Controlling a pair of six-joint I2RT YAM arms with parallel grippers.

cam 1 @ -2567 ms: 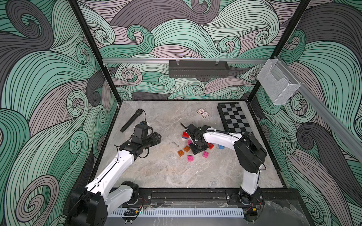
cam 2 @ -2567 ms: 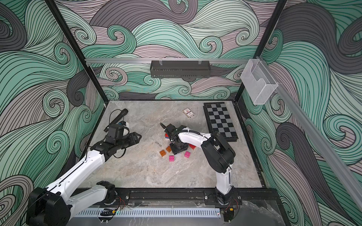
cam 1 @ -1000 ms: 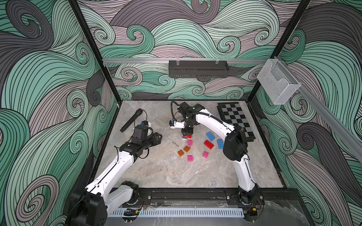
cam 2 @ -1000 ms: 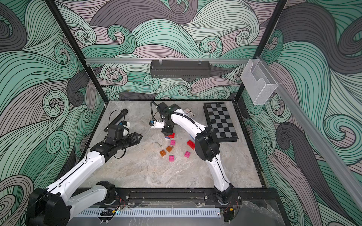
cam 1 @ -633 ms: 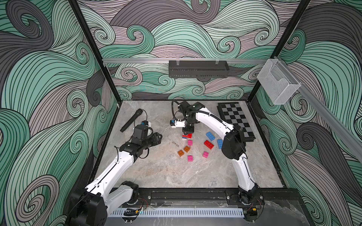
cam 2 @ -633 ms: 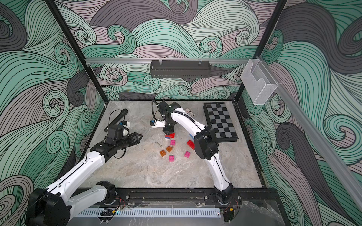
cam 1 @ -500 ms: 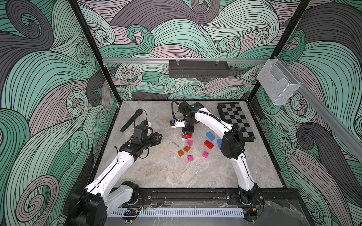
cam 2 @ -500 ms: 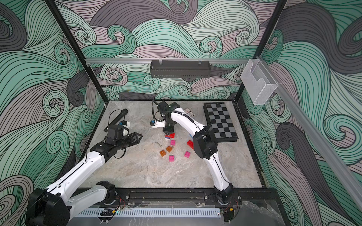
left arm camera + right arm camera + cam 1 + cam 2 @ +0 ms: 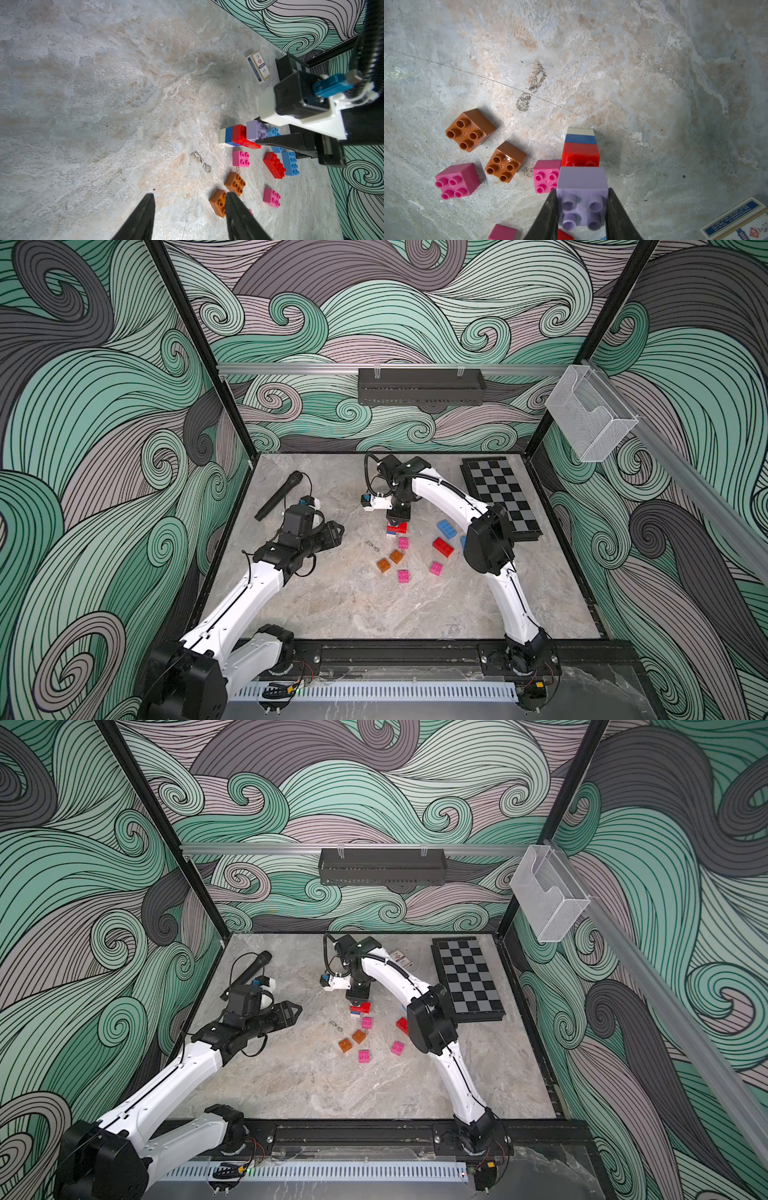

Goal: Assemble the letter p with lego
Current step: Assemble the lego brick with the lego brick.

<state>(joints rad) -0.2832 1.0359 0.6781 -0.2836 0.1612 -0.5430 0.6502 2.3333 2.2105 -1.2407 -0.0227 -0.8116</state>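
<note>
Lilac brick (image 9: 582, 199) between right fingers (image 9: 548, 218)

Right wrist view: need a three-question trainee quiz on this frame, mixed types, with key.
1. True or false: the right gripper is shut on the lilac brick.
2. The stack next to it reads, top down: A) red, blue, white; B) white, red, blue; C) pink, orange, red.
3. How many orange bricks lie loose?

Key: 1 true; 2 A; 3 two.
</note>
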